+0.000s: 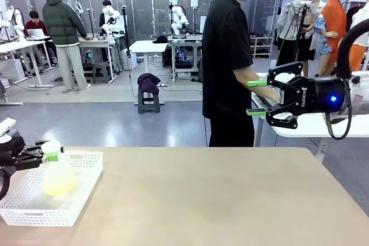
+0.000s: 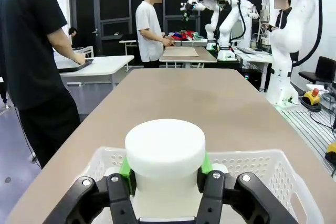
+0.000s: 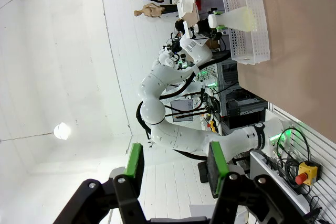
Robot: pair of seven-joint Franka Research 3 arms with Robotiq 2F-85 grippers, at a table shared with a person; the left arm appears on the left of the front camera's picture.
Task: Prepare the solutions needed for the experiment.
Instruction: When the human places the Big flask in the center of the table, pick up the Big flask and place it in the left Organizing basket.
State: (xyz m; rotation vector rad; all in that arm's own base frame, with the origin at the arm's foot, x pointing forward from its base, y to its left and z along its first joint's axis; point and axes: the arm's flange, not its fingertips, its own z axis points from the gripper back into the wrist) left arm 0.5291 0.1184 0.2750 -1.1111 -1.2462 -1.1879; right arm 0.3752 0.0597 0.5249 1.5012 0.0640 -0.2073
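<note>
The work surface is a plain tan table in a lab hall; a white perforated basket sits at its near left corner and serves as my reference landmark.

My left gripper is positioned over the basket, fingers clamped narrow on the neck of a frosted conical flask, directly below its white round cap. In my left wrist view, one green pad presses each side of the neck, with the cap sitting between and above them. The flask stands upright inside the basket's walls; whether its base rests on the basket floor cannot be determined.

The solutions are contained in the flask body, below my left fingers and inside the basket. They appear as a pale yellow-green, see-through tint in the lower, wider part of the translucent flask.

My right gripper is raised well to the right of the basket and above the table, jaws parted with nothing between the pads. A person in a black shirt stands across the table from the basket, well away from that gripper, hands at a white side table.
</note>
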